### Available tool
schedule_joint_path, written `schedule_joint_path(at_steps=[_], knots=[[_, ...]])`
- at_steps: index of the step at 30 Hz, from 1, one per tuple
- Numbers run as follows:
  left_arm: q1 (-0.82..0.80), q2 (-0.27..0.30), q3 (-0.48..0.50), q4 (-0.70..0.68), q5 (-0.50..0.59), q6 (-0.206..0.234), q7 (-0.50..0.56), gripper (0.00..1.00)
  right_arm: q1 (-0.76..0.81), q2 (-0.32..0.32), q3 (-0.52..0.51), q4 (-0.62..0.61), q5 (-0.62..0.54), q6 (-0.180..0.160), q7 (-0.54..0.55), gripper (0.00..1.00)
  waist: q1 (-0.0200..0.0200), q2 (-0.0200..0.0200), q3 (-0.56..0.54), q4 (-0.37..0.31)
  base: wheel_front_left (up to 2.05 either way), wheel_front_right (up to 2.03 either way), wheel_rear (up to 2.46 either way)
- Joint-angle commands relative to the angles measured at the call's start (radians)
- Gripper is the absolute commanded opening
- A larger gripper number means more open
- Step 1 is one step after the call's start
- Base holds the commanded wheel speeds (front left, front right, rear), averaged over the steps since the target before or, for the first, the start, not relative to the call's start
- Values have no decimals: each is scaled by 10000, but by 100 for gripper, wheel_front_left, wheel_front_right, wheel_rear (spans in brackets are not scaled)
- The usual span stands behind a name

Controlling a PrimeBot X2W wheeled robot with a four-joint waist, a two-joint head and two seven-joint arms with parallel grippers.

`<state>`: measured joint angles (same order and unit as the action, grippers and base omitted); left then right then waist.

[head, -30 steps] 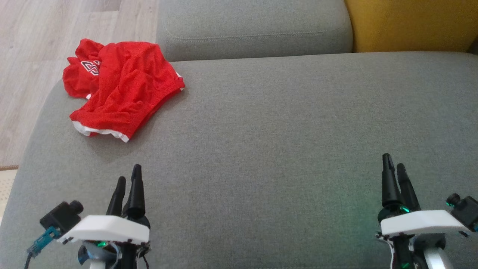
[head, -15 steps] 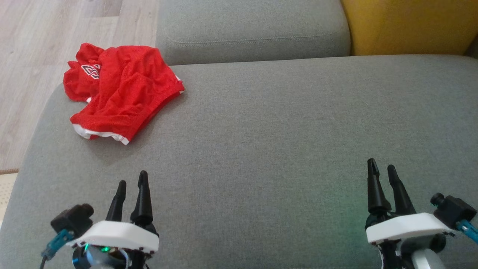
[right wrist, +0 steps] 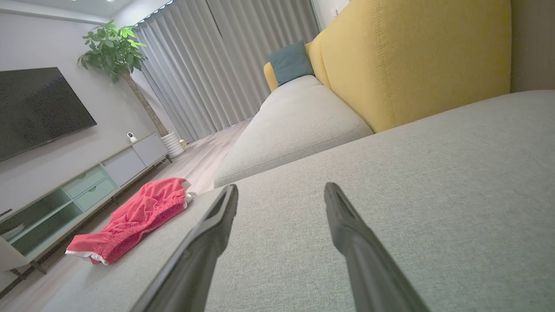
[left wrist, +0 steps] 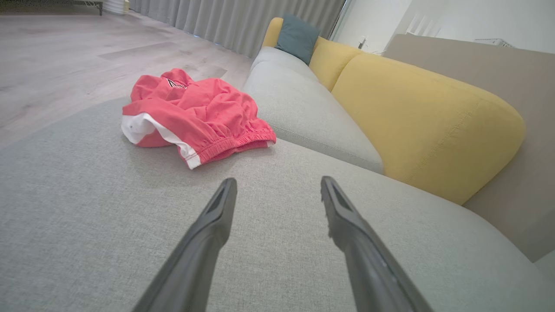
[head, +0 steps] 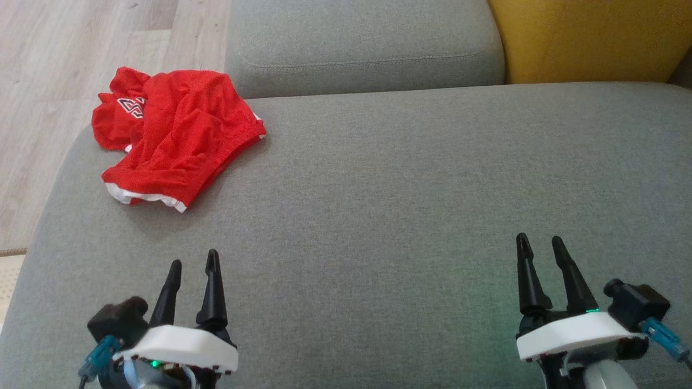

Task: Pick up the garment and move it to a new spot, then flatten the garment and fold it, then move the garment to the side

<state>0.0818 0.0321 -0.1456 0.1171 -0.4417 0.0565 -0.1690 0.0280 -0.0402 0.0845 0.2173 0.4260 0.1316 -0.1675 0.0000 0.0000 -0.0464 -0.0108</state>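
Well ahead of left pincer, crumpled red garment, untouched

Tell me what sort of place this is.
Most likely a home living room: a grey sofa with yellow back cushions, a wall TV above a low cabinet, and long curtains beside a potted plant.

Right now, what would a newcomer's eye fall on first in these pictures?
The crumpled red shorts stand out first, lying at the far left corner of the grey sofa seat. Next comes the yellow backrest at the far right. The left gripper and right gripper hover open over the near part of the seat, both well apart from the shorts.
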Motion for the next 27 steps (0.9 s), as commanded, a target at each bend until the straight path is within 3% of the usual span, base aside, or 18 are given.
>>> schedule_joint_path(at_steps=[1,27], knots=[[-202,134,222,-387,337,86,-137,100,-376,-80,229,-299,-368,-7,-158,100,0,0,-3,-4,0,0,0],[-105,180,-94,11,3110,306,-909,100,-493,-100,458,-199,-3580,-9,-924,100,0,0,-87,-55,0,0,0]])
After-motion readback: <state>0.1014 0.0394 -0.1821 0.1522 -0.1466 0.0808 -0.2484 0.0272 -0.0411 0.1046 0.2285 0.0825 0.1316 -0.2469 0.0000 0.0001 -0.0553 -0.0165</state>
